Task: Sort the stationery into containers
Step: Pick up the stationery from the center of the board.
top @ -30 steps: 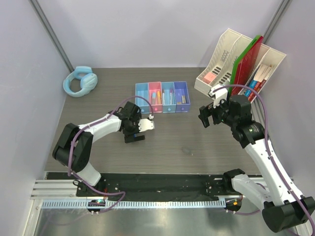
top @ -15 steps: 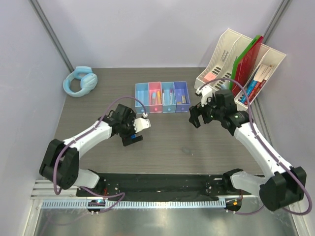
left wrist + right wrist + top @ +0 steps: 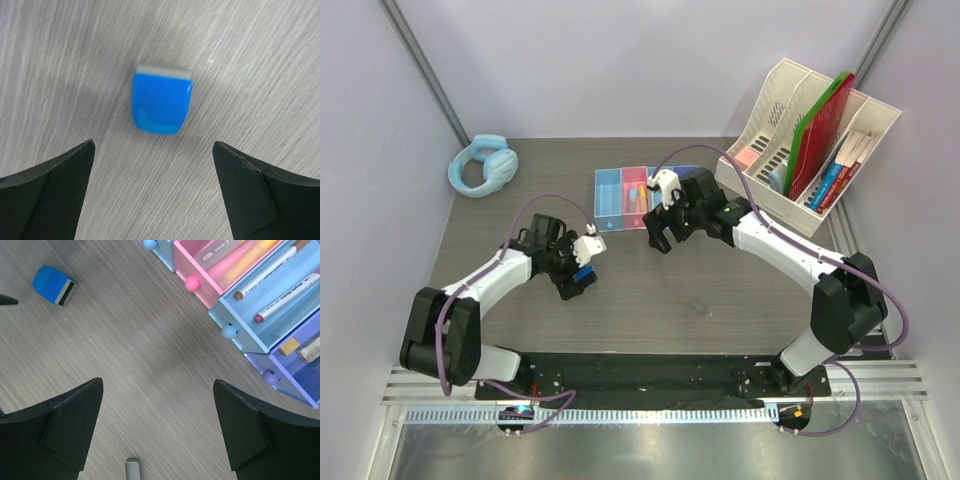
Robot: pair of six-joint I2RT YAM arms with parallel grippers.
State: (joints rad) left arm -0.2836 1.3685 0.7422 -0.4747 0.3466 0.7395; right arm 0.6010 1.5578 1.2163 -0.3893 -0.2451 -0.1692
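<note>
right claw (image 3: 658, 230) swung left, open | left claw (image 3: 575, 283) open | pens (image 3: 271, 268) in pink bin (image 3: 200, 272), blue bin (image 3: 240, 335)

**Where Things Lay on the Tabletop**

The row of four bins (image 3: 610, 195) stood midway along the tabletop (image 3: 740, 280), toward its far edge. The headphones (image 3: 482, 167) lay in the far left corner, and the file organiser (image 3: 770, 95) stood in the far right corner. The block (image 3: 161, 102) lay on the bare tabletop in front of the row's left end, apart from it, under the left gripper (image 3: 155, 195). The eraser (image 3: 132, 471) lay nearer the front edge, right of the block and well apart from it. The right gripper (image 3: 157, 435) hung before the row. Counting from the left, the second bin held a pen (image 3: 220, 251) beside the marker (image 3: 250, 261). The third held two pens (image 3: 270, 269) side by side, and the fourth held small pieces (image 3: 289, 346).
</note>
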